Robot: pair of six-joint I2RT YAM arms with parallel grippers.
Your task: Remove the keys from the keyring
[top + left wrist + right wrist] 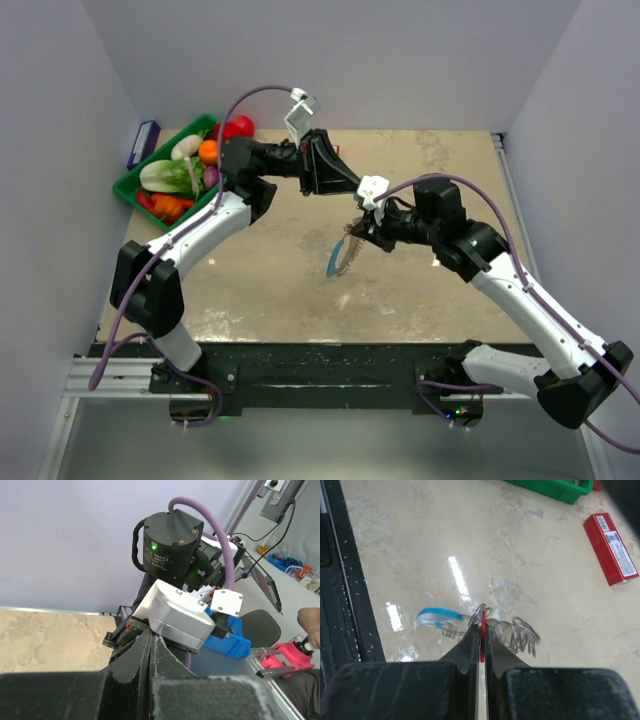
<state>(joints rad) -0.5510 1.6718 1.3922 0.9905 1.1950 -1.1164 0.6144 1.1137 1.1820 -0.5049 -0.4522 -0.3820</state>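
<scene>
Right claw (481, 625) is pinched narrow on a red piece (483, 640). The keyring (340, 255) hangs from it over mid-table (260, 290), at 7 o'clock of the claw, with the blue section (437, 616) out to 9 o'clock of the tips and the coiled band toward 3 o'clock. Left claw (355, 183) is closed flat with nothing seen in it, at 12 o'clock of the ring. The ring looks light, floppy and slick, likely to swing; I'd hold the blue section firm and work one key at a time.

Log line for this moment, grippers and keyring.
right gripper: shut on red key | keyring: dangling from it over table, keys on | left gripper: shut, nothing seen held, near right wrist
</scene>
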